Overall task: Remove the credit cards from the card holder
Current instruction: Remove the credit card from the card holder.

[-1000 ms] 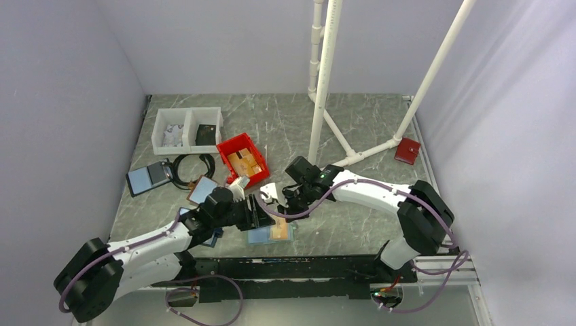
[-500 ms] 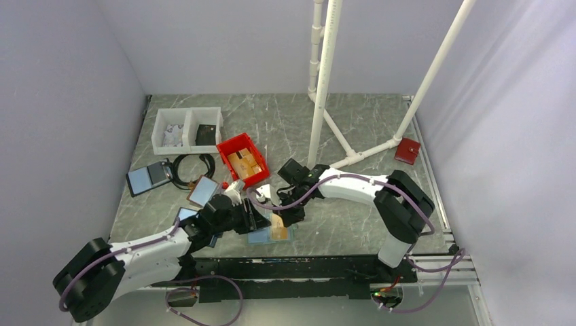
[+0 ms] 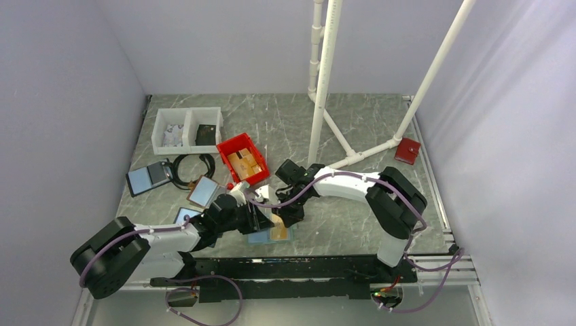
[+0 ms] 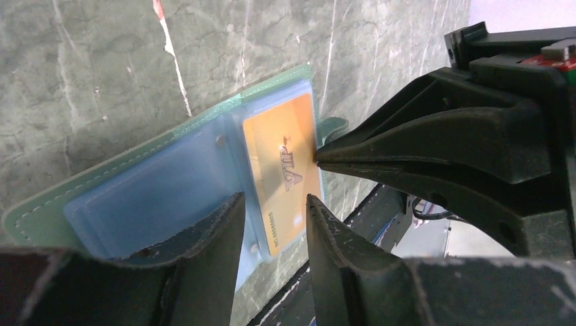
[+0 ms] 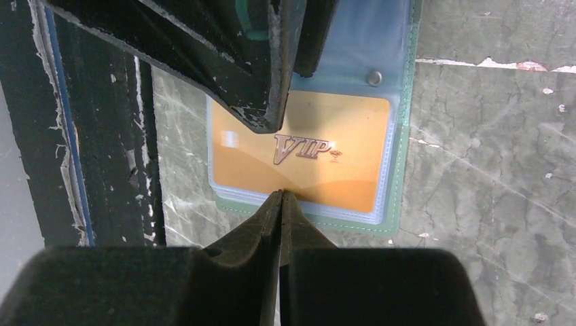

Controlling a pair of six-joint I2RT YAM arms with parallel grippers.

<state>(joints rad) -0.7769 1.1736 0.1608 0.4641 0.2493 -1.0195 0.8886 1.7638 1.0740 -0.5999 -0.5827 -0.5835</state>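
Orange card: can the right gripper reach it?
Probably yes. The right gripper, shut, is at the edge of the orange card, nothing between. The card lies inside the clear pocket of the holder, so grabbing may be harder.

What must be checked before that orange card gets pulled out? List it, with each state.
1. Card holder lies open and flat on the table: ok.
2. Orange card sits in view in its clear pocket: ok.
3. Right gripper is shut, with its tips at the card's edge: ok.
4. Card pinched between those tips: cannot tell.
5. Left gripper is open over the holder: ok.
6. Holder pinned down by it: cannot tell.
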